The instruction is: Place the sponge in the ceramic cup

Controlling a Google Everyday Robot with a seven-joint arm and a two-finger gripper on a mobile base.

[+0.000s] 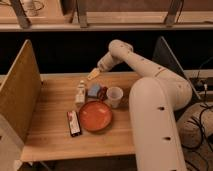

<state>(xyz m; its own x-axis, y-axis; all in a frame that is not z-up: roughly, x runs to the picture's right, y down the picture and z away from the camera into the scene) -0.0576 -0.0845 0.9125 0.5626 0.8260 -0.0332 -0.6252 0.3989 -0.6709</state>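
a wooden table (pixel 50 137) seen from above, with a bulky white robot arm (pixel 152 107) rising at the right front. nearest on the table lies a flat black-and-red packet (pixel 74 123), and just right of it sits an orange plate (pixel 96 116). behind the plate stand three things in a row: a slim white bottle (pixel 80 93) on the left, the blue sponge (pixel 94 90) in the middle, and the whitish cup (pixel 114 96) on the right (a small dark red thing lies between it and the sponge). the sponge rests on the table, just beside the cup. farther back, the gripper (pixel 93 75) hovers above the sponge, fingers spread wide, holding nothing.
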